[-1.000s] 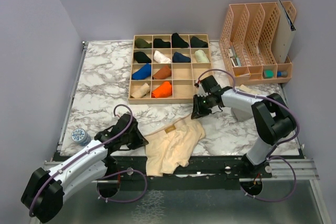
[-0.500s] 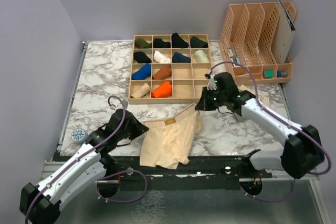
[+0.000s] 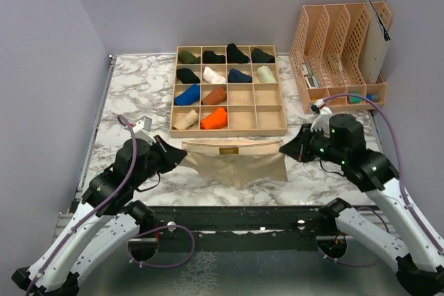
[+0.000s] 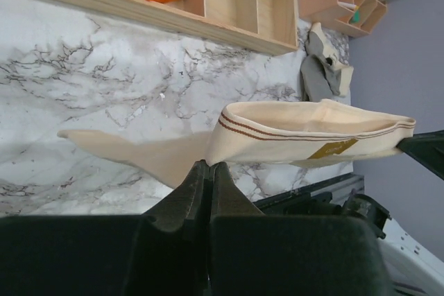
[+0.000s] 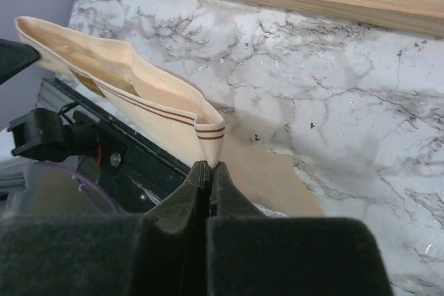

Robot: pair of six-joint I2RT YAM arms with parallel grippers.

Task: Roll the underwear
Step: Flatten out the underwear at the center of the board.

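Now, pale beige cloth underwear (image 3: 232,161) hangs stretched, waistband up, between the arms near the table's front edge. Left gripper (image 3: 182,154) is pressed together, pinching the waistband's left end; right gripper (image 3: 284,150) likewise pinches the right end. Lower cloth sags toward white marble table (image 3: 139,95). A thin marble strip separates it from shallow wooden grid tray (image 3: 225,132) behind, holding rolled cloths, orange roll (image 3: 215,118) nearest. Grey garment with a cream band (image 4: 316,77) lies crumpled beyond the right end. Peach slotted file organizer (image 3: 340,39) stands back right.
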